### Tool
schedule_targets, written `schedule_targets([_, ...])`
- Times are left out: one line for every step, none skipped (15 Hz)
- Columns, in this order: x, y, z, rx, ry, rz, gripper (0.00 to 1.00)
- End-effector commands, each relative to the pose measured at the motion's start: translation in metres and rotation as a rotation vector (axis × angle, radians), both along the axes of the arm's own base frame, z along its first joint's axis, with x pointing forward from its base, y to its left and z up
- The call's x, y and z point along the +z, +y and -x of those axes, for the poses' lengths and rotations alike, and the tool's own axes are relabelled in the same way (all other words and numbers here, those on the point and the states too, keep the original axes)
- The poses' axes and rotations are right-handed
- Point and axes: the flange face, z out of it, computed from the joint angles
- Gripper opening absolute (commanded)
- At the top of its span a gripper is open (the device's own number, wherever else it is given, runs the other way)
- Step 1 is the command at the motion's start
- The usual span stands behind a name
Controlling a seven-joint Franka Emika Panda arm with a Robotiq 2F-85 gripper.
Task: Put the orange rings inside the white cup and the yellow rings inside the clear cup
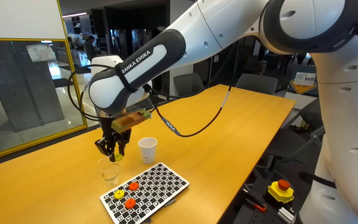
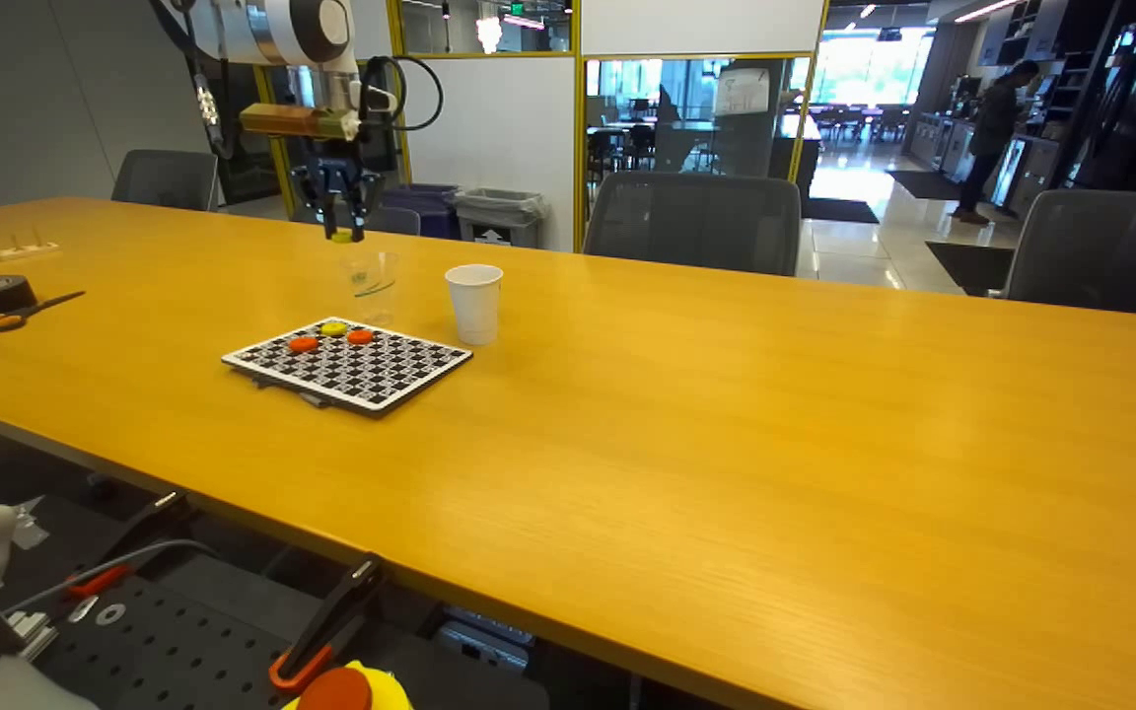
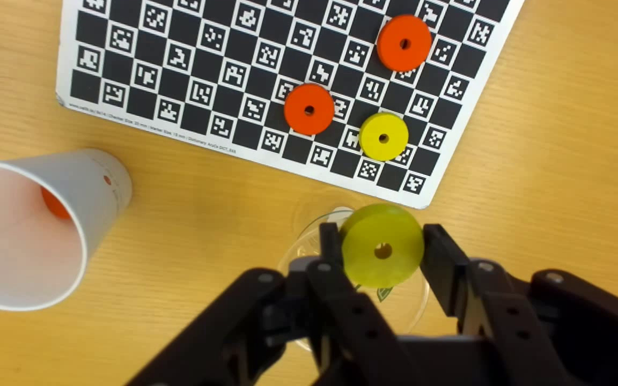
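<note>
Orange rings [image 3: 309, 97] lie beside a yellow ring [image 3: 384, 126] on the board [image 3: 180, 91]; another orange ring [image 3: 54, 205] is inside the white cup [image 3: 92, 179]. The fingers [image 3: 446, 271] pinch a second yellow ring [image 3: 382, 231] above the clear cup [image 1: 110, 173].

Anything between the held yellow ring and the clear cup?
Nothing visible stands in between. The gripper holds the yellow ring above the clear cup, toward one side of its mouth in both exterior views, so it might clip the edge on a straight drop. The white cup stands apart.
</note>
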Motion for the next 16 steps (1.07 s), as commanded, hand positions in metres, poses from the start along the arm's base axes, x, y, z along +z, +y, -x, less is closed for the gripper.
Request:
schedule_targets([0.001,0.018,-0.016,0.048,-0.006,-0.004,0.23])
schedule_targets([0.000,0.021,-0.018,0.055,-0.008,-0.005,0.23])
schedule_targets([-0.003,0.025,-0.021,0.061,-0.008,-0.005,0.23])
schedule_targets([-0.004,0.028,-0.024,0.066,-0.008,-0.008,0.23])
schedule_targets([-0.006,0.030,-0.027,0.068,-0.008,-0.011,0.23])
schedule_targets([-0.008,0.033,-0.031,0.065,-0.013,-0.010,0.23])
schedule_targets([-0.010,0.033,-0.034,0.064,-0.016,-0.006,0.23])
schedule_targets([-0.011,0.033,-0.037,0.061,-0.017,-0.006,0.23])
schedule_targets([-0.014,0.033,-0.041,0.059,-0.016,-0.006,0.23])
schedule_targets([-0.015,0.031,-0.043,0.057,-0.016,-0.009,0.23])
schedule_targets([-0.017,0.030,-0.046,0.053,-0.016,-0.009,0.23])
schedule_targets([-0.019,0.029,-0.049,0.050,-0.017,-0.008,0.23])
schedule_targets([-0.020,0.027,-0.051,0.047,-0.015,-0.009,0.23])
schedule_targets([-0.021,0.025,-0.053,0.044,-0.015,-0.008,0.23])
schedule_targets([-0.023,0.024,-0.055,0.041,-0.014,-0.008,0.23])
schedule_targets([-0.023,0.022,-0.056,0.039,-0.013,-0.007,0.23])
